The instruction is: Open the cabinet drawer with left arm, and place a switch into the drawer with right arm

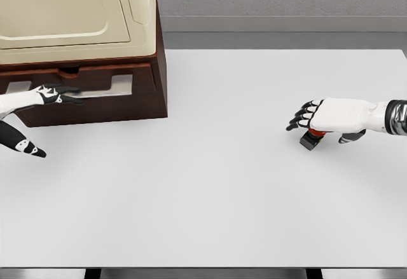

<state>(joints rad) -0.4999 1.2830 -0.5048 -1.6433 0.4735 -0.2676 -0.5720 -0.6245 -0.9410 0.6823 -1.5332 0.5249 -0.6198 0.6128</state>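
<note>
- Two hands work a white table (210, 215) seen from the head view.
- Left hand (54, 94): reaches in from the left edge, fingers laid along the silver handle (105, 88) of the drawer (82, 98); whether they grip it cannot be told.
- Cabinet (159, 63): dark brown, at the table's far left corner, carrying a cream appliance (76, 12) on top.
- Right hand (324, 119): fingers curled downward over the switch (312, 138), touching it from above.
- Switch: black with a red part, near the right edge, well apart from the cabinet.
- Bare tabletop spans the space between cabinet and switch and all the near side.
</note>
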